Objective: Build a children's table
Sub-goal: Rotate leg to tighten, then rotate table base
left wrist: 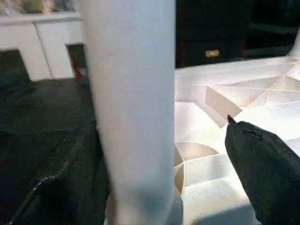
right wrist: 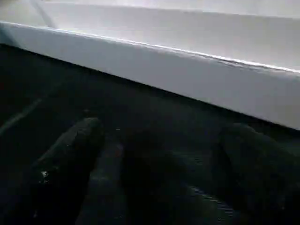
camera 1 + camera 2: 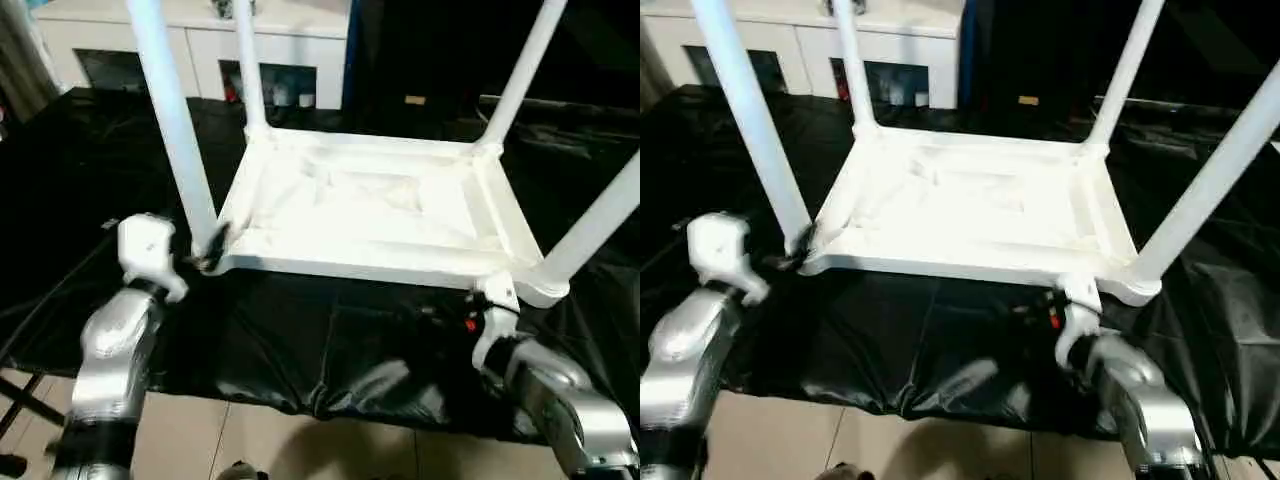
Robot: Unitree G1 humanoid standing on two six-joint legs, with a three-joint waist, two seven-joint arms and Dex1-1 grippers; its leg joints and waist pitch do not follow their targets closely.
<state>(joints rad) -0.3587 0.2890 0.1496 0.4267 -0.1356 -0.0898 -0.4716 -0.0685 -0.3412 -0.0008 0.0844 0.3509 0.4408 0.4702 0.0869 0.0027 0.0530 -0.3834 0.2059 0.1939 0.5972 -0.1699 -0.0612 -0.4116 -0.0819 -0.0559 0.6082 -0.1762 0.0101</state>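
From the head views the children's table (image 3: 370, 205) lies upside down on the black-draped surface (image 3: 300, 340), four legs up, while the left wrist view shows the left gripper (image 1: 187, 154) spread around a leg and the right wrist view the right gripper (image 2: 159, 173) spread beside its rim.

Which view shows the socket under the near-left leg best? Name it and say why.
The left wrist view: the near-left leg stands in its round socket, seen close with the ribs beside it. Both eye views show that corner small, partly behind the left tool. The right wrist view shows the top's edge.
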